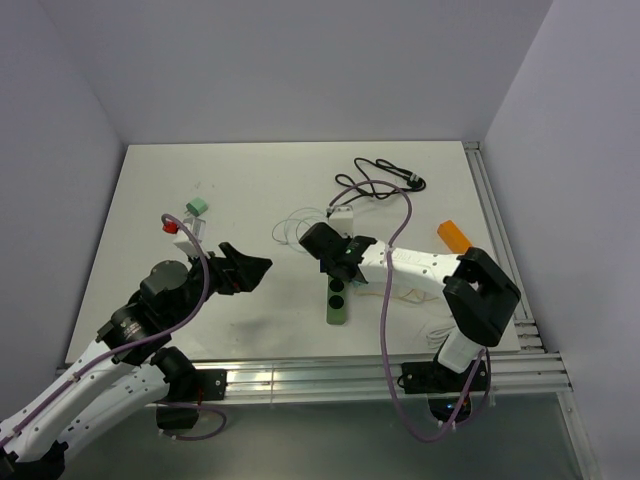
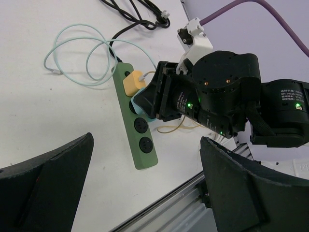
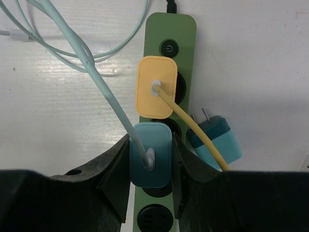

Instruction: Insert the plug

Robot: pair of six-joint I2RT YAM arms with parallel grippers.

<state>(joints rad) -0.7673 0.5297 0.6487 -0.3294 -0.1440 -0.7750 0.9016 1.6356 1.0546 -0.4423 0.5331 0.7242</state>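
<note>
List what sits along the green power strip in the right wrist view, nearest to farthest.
Empty socket → teal plug → yellow plug → power button

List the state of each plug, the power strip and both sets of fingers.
Power strip: flat on the table, two end sockets free.
Yellow charger: plugged in next to the switch.
Teal charger: gripped over the second socket; seating unclear.
Spare teal plug: loose beside the strip, prongs bare.
Right fingers: shut on the teal charger.
Left fingers: open, empty.
</note>
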